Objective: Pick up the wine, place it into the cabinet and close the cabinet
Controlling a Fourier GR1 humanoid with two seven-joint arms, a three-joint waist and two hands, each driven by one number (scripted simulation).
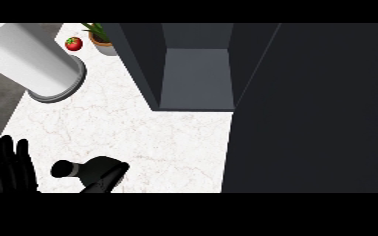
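Note:
The wine bottle (102, 174) is black and stands on the white marble counter (162, 140) near the lower left, its neck and cap pointing left in this steep view. My left hand (15, 166) shows at the lower left edge, fingers straight and up, a short gap to the left of the bottle's cap and not touching it. The dark cabinet (196, 77) is open, and its grey inner shelf looks bare. Its door (303, 110) stands swung out and fills the right side of the view. My right hand does not show.
A large white cylinder (40, 65) on a grey base stands at the upper left. Behind it sit a red tomato (73, 43) and a potted plant (100, 37). The counter's left edge runs down past the cylinder.

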